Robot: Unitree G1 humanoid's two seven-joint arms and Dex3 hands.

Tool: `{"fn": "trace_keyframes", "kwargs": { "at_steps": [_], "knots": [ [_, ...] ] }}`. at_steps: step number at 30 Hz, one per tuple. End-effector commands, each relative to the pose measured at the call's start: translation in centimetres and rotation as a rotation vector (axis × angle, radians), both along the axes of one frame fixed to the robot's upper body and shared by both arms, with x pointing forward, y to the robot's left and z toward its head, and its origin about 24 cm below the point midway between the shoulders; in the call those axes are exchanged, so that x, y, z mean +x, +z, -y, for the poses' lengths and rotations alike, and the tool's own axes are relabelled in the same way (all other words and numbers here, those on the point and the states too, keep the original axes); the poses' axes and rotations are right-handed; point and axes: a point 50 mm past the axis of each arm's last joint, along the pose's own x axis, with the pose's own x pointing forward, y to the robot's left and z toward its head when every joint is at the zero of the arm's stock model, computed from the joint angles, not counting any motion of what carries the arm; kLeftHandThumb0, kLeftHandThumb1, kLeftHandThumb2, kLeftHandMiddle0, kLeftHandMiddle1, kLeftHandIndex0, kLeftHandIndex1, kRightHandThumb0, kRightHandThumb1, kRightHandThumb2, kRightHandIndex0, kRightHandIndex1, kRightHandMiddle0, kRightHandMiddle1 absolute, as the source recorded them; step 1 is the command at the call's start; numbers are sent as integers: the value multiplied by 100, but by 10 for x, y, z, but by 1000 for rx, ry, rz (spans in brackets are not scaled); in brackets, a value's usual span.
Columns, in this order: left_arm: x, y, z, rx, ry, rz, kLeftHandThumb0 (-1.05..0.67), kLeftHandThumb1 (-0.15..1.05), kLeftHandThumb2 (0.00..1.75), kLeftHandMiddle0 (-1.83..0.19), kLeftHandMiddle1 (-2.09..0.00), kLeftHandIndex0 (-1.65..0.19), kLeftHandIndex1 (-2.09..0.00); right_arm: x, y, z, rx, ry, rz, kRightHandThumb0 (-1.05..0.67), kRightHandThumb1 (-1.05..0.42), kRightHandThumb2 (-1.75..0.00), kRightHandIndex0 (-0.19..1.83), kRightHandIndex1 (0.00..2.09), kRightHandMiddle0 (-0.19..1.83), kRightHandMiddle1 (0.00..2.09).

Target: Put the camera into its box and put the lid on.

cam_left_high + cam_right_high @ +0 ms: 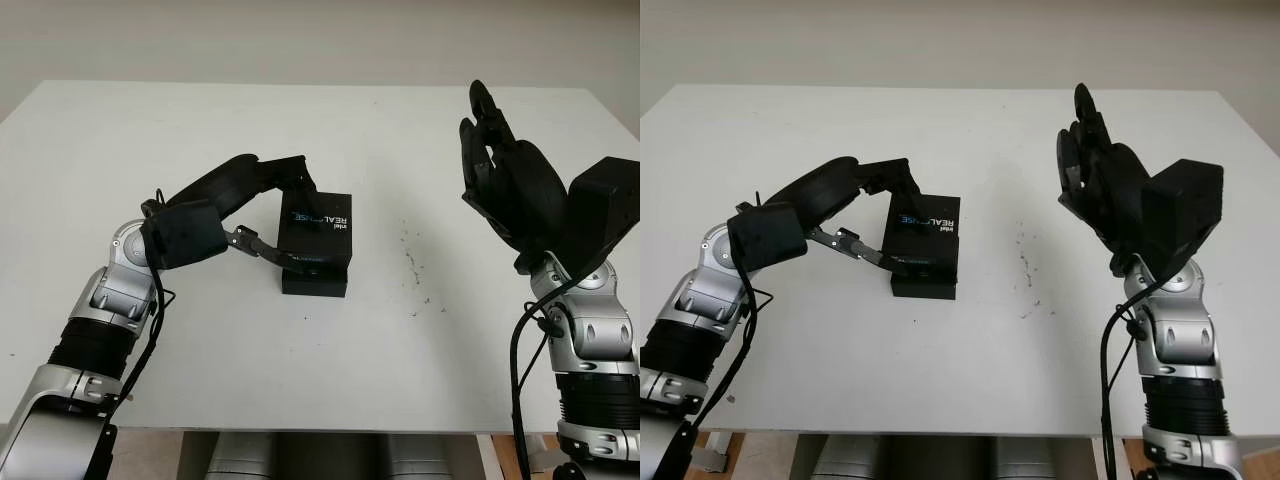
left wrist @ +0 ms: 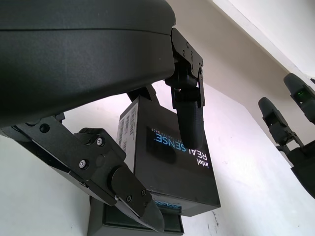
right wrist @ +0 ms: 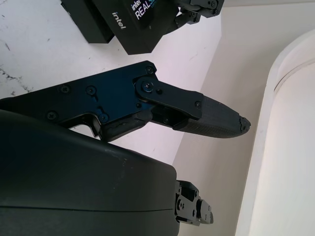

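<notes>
Desk (image 1: 300,400): white, plain pale wall behind; a few dark specks (image 1: 415,265) right of centre.
Box (image 1: 314,283): black, near the desk's middle, flat on the surface; front edge showing below the lid.
Lid (image 1: 316,228): black, printed "intel REALSENSE", lying over the box, tilted and shifted toward the far side, not seated square.
Left hand (image 1: 275,215): reaching in from the left, clamped on the lid; one finger (image 2: 189,115) pressed on the printed top, another finger (image 2: 123,189) against the near left edge.
Right hand (image 1: 500,170): raised above the desk's right side, well apart from the box, palm toward the middle, holding nothing, fingers straight.
Camera: cannot tell where; inside of the box hidden under the lid.
</notes>
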Motion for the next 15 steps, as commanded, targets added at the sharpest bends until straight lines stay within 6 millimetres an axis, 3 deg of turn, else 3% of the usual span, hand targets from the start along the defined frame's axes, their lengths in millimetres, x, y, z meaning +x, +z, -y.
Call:
{"fn": "trace_keyframes", "kwargs": {
  "at_steps": [1, 15],
  "knots": [
    [0, 2, 3, -11, -7, 18, -15, 100, 5, -37, -157, -27, -148, -3, 5, 3, -13, -7, 20, -76, -105, -74, -19, 0, -19, 0],
    [-2, -6, 5, -15, -13, -6, -14, 101, 6, -36, -158, -25, -147, -1, 6, 0, -54, 3, 18, -78, -105, -73, -19, 0, -19, 0]
  ]
}}
